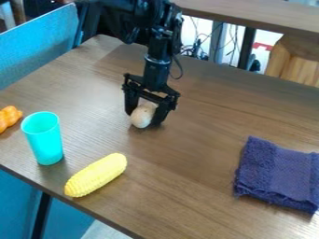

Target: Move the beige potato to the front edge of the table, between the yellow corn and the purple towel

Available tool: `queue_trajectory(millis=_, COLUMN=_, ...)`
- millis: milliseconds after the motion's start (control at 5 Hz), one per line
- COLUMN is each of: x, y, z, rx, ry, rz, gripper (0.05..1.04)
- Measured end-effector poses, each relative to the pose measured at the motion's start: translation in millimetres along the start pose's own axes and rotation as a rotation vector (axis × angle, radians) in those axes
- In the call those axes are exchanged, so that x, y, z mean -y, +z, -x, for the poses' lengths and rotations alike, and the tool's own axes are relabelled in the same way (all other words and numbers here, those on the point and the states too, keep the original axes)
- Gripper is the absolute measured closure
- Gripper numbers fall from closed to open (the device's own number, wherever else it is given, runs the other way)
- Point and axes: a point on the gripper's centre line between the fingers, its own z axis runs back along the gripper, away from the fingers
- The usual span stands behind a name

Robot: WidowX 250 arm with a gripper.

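The black gripper (144,118) hangs down over the upper middle of the brown table, shut on a pale, rounded, beige object (142,115). One finger is on each side of the object, whose lower end is at or close to the tabletop; I cannot tell whether it touches. Toward the front left, a yellow toy corn cob (96,175) lies at a slant. An upright turquoise cup (44,138) stands left of the corn. At the far left edge is an orange, lumpy object (9,117), partly cut off by the view.
A folded dark purple cloth (278,174) lies on the right side of the brown table (187,163). Blue panels (38,49) stand beyond the table's left edge. Behind the table are cables, a wooden piece and another wooden surface (255,16).
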Motion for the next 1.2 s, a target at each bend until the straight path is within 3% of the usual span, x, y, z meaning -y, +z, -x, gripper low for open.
queue_trajectory(millis=200, x=0, y=-5, z=1, rx=-0.001, ry=-0.003, rz=-0.033, gripper=0.14)
queue_trajectory(millis=400, x=2, y=-6, z=10, rx=-0.009, ry=-0.028, rz=-0.027, gripper=0.359)
queue_trajectory(millis=600, x=15, y=16, z=21, rx=0.011, ry=-0.073, rz=0.082, gripper=0.422)
queue_trajectory(millis=800, x=20, y=57, z=34, rx=0.115, ry=-0.11, rz=0.12, gripper=0.423)
queue_trajectory(millis=1000, x=51, y=46, z=58, rx=0.05, ry=-0.199, rz=0.129, gripper=0.423)
queue_trajectory(millis=1200, x=78, y=23, z=88, rx=-0.021, ry=-0.288, rz=0.093, gripper=0.423)
